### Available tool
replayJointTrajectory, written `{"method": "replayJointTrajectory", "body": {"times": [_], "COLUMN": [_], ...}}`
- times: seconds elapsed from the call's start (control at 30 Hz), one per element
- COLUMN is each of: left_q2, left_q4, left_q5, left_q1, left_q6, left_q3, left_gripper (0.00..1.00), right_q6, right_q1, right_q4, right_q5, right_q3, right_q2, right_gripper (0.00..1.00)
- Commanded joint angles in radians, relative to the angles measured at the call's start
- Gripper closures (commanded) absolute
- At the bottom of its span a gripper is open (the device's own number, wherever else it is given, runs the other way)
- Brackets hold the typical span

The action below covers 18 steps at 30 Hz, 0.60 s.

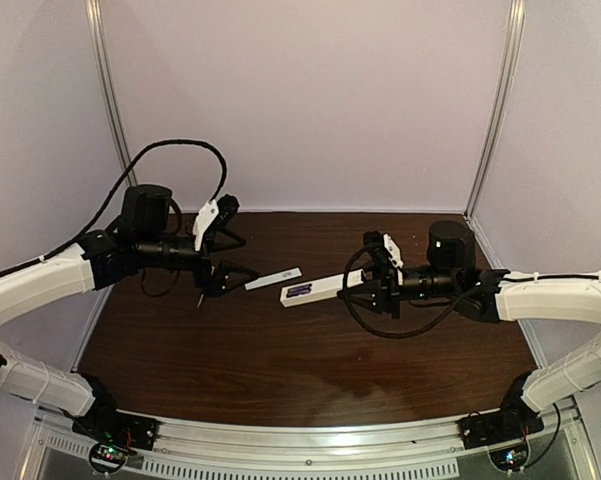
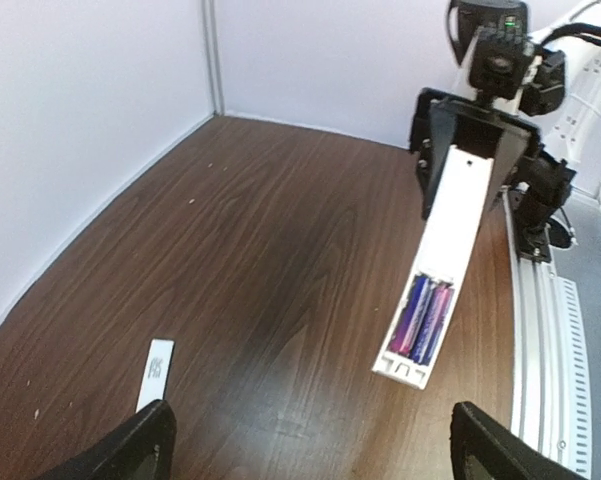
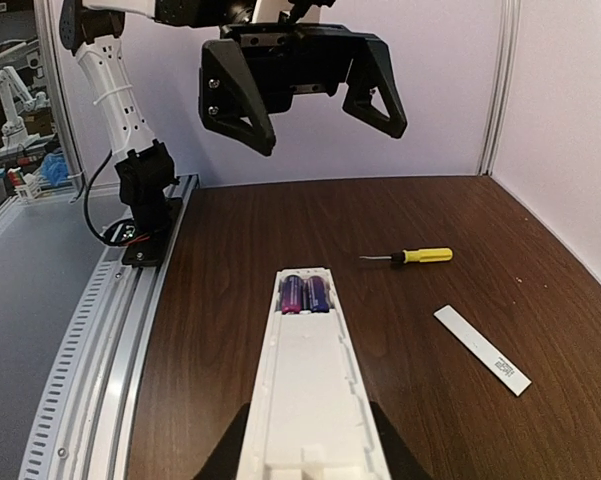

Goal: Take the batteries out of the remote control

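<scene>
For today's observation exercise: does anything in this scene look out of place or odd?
Only slightly. The remote control, held off the table by the right gripper, has its back open with two batteries exposed. Its cover strip lies loose on the table near a screwdriver. Nothing looks damaged or spilled.

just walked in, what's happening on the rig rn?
Battery removal, mid-way. The right gripper is shut on the remote, holding it above the table with the open compartment facing up. Both batteries sit in it side by side. The left gripper hangs open in the air just beyond the battery end, holding nothing. The cover is off and lies on the table, with a screwdriver near it.
</scene>
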Motion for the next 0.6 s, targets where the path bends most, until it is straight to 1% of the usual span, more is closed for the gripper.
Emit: {"method": "replayJointTrajectory", "body": {"times": [0.0,0.07,0.2,0.43,0.57], "left_q2": [-0.002,0.004,0.013,0.019,0.048], "left_q4": [0.101,0.125,0.152,0.262,0.282], "left_q5": [0.198,0.223,0.221,0.242,0.247], "left_q1": [-0.006,-0.016,-0.048,-0.052,-0.061], "left_q6": [0.124,0.136,0.178,0.149,0.147], "left_q3": [-0.026,-0.039,-0.065,-0.109,-0.112], "left_gripper": [0.03,0.03,0.03,0.03,0.06], "right_q6": [-0.003,-0.003,-0.005,0.015,0.026], "right_q1": [0.010,0.013,0.017,0.026,0.033], "right_q4": [0.002,-0.001,0.001,0.016,0.035], "right_q5": [-0.077,-0.078,-0.083,-0.108,-0.120], "right_q3": [0.047,0.052,0.062,0.094,0.102], "right_q2": [-0.008,-0.007,0.001,0.037,0.052], "right_gripper": [1.00,1.00,1.00,1.00,1.00]}}
